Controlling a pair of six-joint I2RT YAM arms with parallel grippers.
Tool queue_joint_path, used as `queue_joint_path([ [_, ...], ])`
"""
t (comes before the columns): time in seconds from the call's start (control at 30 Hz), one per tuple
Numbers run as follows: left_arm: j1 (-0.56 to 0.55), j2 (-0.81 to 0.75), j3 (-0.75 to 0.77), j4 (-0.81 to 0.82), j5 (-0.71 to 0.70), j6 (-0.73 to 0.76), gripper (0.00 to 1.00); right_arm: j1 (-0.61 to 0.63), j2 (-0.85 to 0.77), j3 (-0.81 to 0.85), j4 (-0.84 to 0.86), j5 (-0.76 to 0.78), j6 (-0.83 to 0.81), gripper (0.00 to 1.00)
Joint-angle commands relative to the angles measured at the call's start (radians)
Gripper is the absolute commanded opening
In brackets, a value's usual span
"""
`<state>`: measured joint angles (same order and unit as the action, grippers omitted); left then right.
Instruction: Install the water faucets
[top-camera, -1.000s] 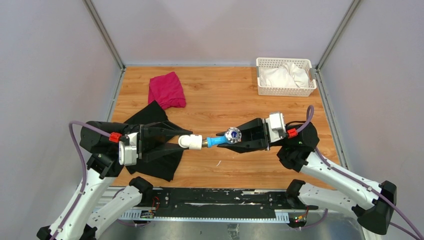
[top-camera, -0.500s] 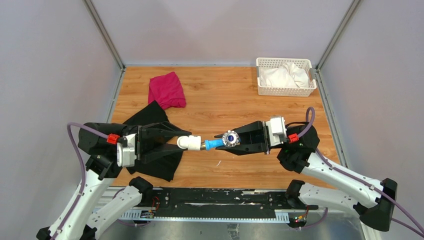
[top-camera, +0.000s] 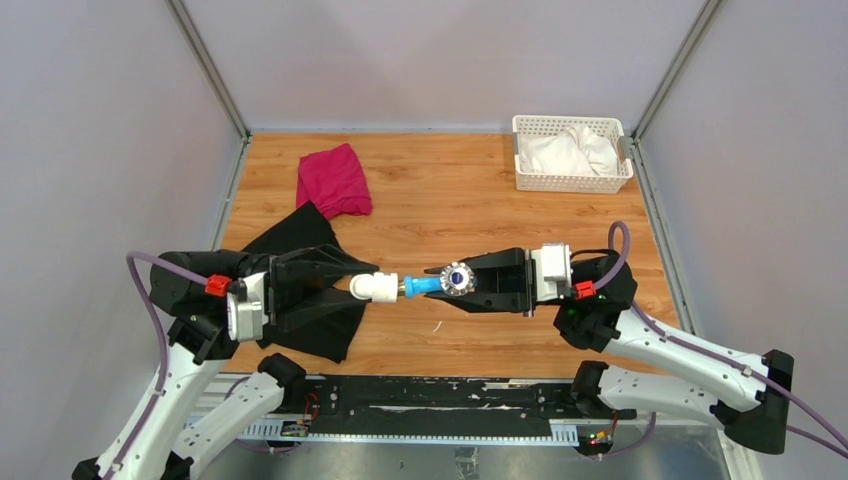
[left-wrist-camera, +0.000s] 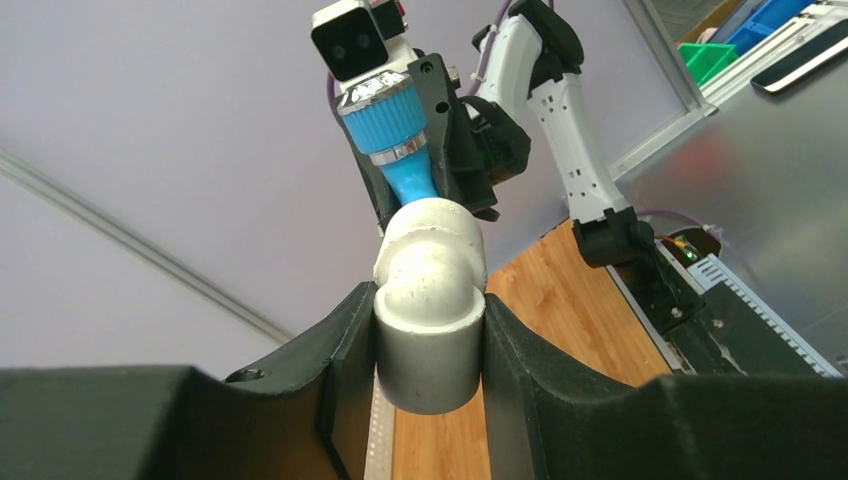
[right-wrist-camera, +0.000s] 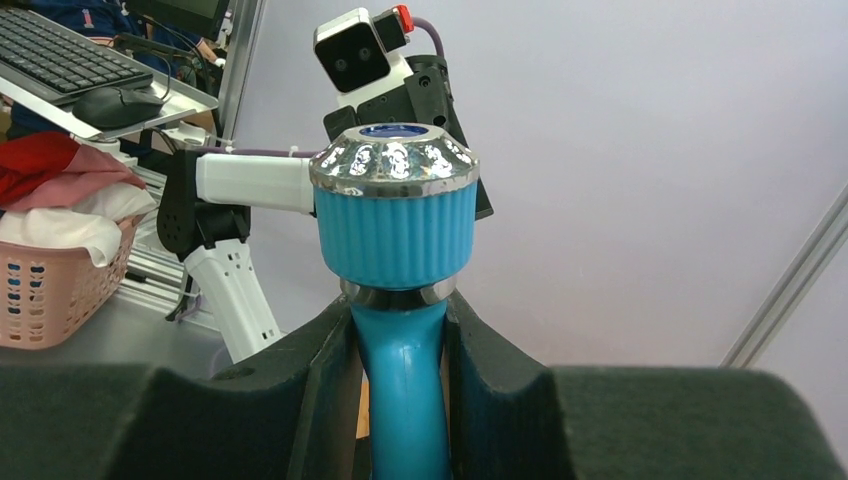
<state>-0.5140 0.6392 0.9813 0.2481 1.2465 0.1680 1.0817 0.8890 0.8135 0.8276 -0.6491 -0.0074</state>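
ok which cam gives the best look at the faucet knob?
Right wrist: the knob fills mid-frame, its ribbed blue side and chrome cap sharp, with the right gripper clamping the faucet below it. Left wrist shows it smaller, side-on, beyond the white pipe fitting. Top external shows only a tiny disc.

Reaches in from both sides with white jointed arms, elbows bent, black forearms aimed at each other. Clamps the left black two-finger gripper (top-camera: 360, 287) on a short white plastic pipe fitting (top-camera: 379, 287), one finger pressed to each side. Pinches the right black two-finger gripper (top-camera: 447, 279) round the neck of a small bright blue plastic tap (top-camera: 426, 285), just under its knob. Faces both grippers tip to tip, close together.
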Motion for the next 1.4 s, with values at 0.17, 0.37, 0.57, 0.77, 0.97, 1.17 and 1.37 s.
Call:
queue_joint_path([
  [0.17, -0.014, 0.004, -0.014, 0.002, -0.048, 0.013, 0.00, 0.062, 0.037, 0.004, 0.025, 0.126, -0.039, 0.00],
  [0.37, -0.024, 0.003, -0.018, 0.002, -0.114, 0.039, 0.00, 0.075, 0.031, -0.042, 0.074, 0.207, 0.001, 0.00],
  [0.57, -0.024, 0.001, -0.051, 0.061, -0.163, 0.008, 0.00, 0.075, 0.024, -0.039, 0.018, 0.248, 0.064, 0.00],
  [0.77, -0.024, 0.017, -0.046, 0.065, -0.121, 0.006, 0.00, 0.075, 0.027, -0.008, -0.052, 0.199, 0.075, 0.00],
  [0.97, -0.024, 0.027, -0.043, 0.066, -0.118, -0.001, 0.00, 0.075, 0.033, 0.044, -0.167, 0.151, 0.121, 0.00],
  [1.17, -0.024, 0.049, -0.057, 0.066, -0.104, 0.021, 0.00, 0.072, 0.059, 0.097, -0.230, 0.135, 0.217, 0.00],
  [1.37, -0.024, 0.056, -0.062, 0.066, -0.149, 0.080, 0.00, 0.067, 0.081, 0.090, -0.206, 0.162, 0.338, 0.00],
])
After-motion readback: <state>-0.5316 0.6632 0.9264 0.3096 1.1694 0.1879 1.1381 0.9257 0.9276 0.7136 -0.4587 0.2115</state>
